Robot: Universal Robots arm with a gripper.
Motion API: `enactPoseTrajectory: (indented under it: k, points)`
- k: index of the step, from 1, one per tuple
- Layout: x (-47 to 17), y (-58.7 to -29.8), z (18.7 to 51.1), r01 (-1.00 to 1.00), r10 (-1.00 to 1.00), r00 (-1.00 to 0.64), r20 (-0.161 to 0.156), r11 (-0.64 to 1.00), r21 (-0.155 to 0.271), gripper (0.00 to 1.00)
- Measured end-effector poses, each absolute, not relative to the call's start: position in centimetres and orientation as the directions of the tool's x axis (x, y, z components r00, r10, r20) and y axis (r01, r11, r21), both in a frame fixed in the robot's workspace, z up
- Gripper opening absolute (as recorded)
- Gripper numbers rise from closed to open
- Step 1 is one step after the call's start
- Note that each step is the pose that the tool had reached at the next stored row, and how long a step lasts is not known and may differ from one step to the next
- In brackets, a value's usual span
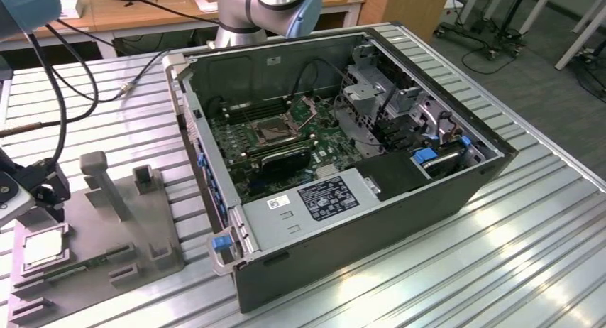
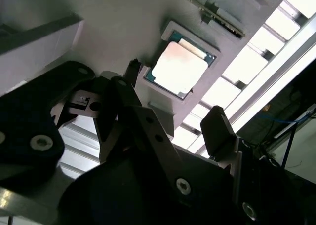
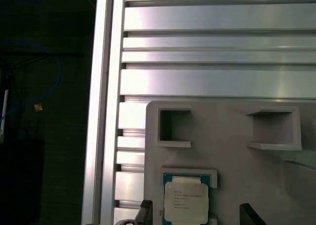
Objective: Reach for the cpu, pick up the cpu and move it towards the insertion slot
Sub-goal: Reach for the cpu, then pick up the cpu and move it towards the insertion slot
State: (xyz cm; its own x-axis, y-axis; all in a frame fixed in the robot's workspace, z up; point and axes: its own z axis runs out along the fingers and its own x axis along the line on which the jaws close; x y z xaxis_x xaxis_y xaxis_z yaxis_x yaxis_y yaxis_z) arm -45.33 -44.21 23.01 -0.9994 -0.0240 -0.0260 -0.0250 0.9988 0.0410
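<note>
1. Gripper (image 2: 175, 94) check from my station: the black two-fingered claw hangs over the grey plastic tray (image 1: 95, 271) with its jaws spread wide and nothing held between them.
2. Its fingers (image 2: 217, 126) stand one on either side of the small flat square cpu (image 2: 180, 69) with the pale silver top. I see no contact in either wrist view, though I cannot tell how high the claw sits above the chip.
3. The cpu lies flat in its square recess of the tray, at the exterior view's left, on the ribbed aluminium table (image 1: 492, 257).
4. The insertion slot (image 1: 274, 133), a small square socket with a shiny metal frame and dark centre on the green motherboard (image 1: 237, 147), sits inside the open black computer case (image 1: 398, 214), well apart from the tray.
5. By my reckoning the reach is close to complete. The grasp, the lift and the carry towards the slot are not yet done.
</note>
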Motion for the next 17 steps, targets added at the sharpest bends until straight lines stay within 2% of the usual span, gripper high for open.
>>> enactPoseTrajectory:
  k: [12, 14, 15, 17]
  points:
    - [-45.7, -44.2, 20.8, -0.023, -0.022, -0.999, -0.028, 0.999, 0.040, 0.76]
    - [-45.7, -44.2, 20.5, -0.022, -0.021, -0.999, -0.028, 0.999, 0.040, 0.78]
    - [-45.7, -44.2, 20.3, -0.022, -0.021, -0.999, -0.028, 0.999, 0.040, 0.84]
    - [-45.7, -44.2, 19.9, -0.022, -0.021, -0.999, -0.028, 0.999, 0.040, 0.84]
